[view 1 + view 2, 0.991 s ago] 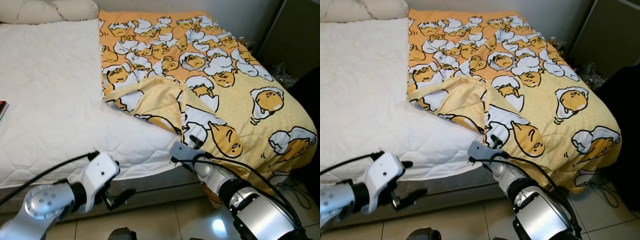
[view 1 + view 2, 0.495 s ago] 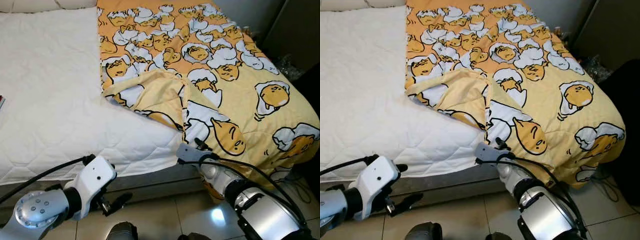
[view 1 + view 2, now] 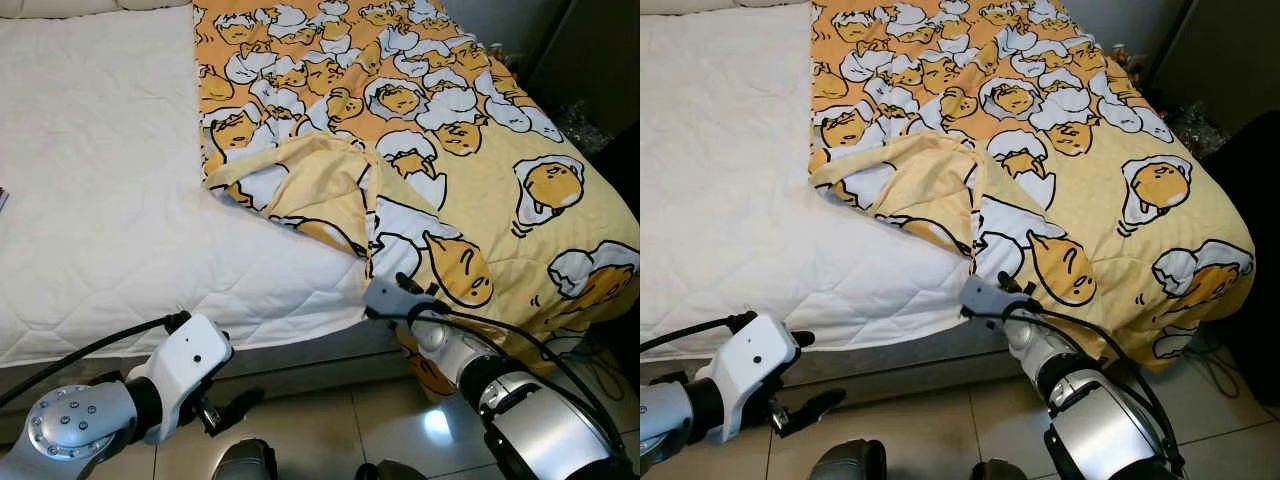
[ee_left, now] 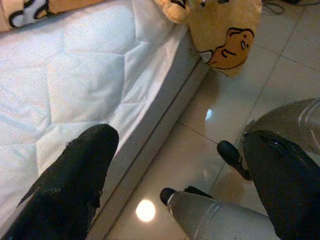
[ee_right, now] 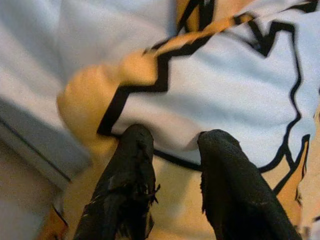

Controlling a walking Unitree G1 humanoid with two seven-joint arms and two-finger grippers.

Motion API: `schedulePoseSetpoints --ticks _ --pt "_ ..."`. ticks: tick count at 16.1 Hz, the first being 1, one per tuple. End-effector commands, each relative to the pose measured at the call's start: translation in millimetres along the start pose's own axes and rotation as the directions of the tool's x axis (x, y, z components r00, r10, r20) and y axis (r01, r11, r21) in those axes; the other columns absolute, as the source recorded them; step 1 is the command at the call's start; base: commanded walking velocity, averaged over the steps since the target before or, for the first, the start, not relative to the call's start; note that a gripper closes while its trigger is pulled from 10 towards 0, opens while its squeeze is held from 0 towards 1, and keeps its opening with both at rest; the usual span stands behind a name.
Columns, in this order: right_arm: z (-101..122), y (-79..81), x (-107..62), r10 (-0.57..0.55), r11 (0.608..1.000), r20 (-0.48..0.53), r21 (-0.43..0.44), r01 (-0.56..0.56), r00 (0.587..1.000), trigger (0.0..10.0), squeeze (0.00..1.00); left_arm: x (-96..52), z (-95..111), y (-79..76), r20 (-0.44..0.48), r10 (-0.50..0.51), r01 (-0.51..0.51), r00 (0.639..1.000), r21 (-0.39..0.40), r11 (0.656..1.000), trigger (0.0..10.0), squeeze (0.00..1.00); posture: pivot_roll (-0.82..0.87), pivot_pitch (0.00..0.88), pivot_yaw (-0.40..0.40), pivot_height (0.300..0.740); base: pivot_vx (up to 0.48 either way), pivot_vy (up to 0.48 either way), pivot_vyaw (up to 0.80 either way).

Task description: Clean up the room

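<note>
The yellow cartoon-print blanket (image 3: 430,130) covers the right half of the bed, with one corner folded back on itself near the middle and the bare white mattress (image 3: 90,200) exposed on the left. The right end effector (image 5: 172,165) is at the blanket's lower edge where it hangs over the side of the bed; its fingers (image 5: 127,170) stand a narrow gap apart, pressed against the cloth, and it is hard to tell whether any fabric is actually pinched between them. The left end effector (image 4: 175,165) hangs low beside the bed frame (image 4: 165,125) above the tiled floor (image 4: 280,70), spread wide and holding nothing. The likely step is taking hold of the edge to spread the blanket across the mattress. The main risk is a shallow grip: if the fingers close on only a thin fold, the cloth could slip out once pulled. A pull from this one corner alone could also bunch the folded part further, or drag the blanket off toward the floor.
</note>
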State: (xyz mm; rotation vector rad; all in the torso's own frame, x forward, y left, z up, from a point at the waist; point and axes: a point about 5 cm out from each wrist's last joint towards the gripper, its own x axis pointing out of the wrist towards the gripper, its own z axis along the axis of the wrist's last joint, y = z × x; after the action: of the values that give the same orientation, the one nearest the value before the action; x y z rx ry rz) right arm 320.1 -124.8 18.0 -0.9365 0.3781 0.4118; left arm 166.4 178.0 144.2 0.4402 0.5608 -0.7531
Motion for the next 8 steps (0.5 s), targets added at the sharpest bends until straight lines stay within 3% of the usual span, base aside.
schedulePoseSetpoints --ticks 1,2,3,4,6,7,8 --pt "8 0.2 0.5 -0.004 0.995 0.051 0.101 -0.001 0.999 0.0 0.0 4.1 0 0.5 0.017 0.02 -0.02 1.0 -0.003 1.0 10.0 0.0 0.2 0.082 -0.041 0.74 0.0 0.0 0.0" --pt "9 -0.6 0.0 -0.019 0.986 0.068 0.164 0.008 0.998 0.0 0.0 8.0 0 0.8 0.032 0.036 -0.036 0.999 -0.015 0.999 10.0 0.0 0.18 0.06 -0.045 0.74 0.0 0.0 0.0" --pt "9 -2.9 -0.5 -0.037 0.971 0.079 0.238 0.017 0.996 4.2 0.0 10.6 1 2.1 0.057 0.069 -0.067 0.996 -0.034 0.997 10.0 0.0 0.17 0.046 -0.048 0.74 0.0 0.0 0.0" --pt "8 -11.2 -4.4 -0.102 0.905 0.137 0.423 0.035 0.985 10.0 0.0 20.5 4 10.2 0.141 0.21 -0.193 0.967 -0.126 0.973 10.0 0.0 0.12 0.0 -0.047 0.74 0.0 0.0 0.0" --pt "3 -18.5 -11.6 -0.16 0.838 0.189 0.545 0.032 0.969 10.0 0.0 29.4 4 17.8 0.165 0.312 -0.276 0.936 -0.208 0.938 10.0 0.0 0.07 0.0 -0.037 0.74 0.0 0.0 0.0" --pt "1 -21.0 -14.8 -0.181 0.82 0.201 0.572 0.034 0.963 10.0 0.55 32.3 5 20.6 0.173 0.34 -0.297 0.924 -0.231 0.926 10.0 0.0 0.05 0.0 -0.027 0.74 0.0 0.0 0.0" --pt "-4 -25.3 -20.6 -0.217 0.781 0.203 0.623 0.045 0.955 10.0 1.0 38.9 7 24.4 0.194 0.378 -0.326 0.905 -0.254 0.911 10.0 0.0 0.02 0.0 -0.016 0.74 0.0 0.0 0.0"
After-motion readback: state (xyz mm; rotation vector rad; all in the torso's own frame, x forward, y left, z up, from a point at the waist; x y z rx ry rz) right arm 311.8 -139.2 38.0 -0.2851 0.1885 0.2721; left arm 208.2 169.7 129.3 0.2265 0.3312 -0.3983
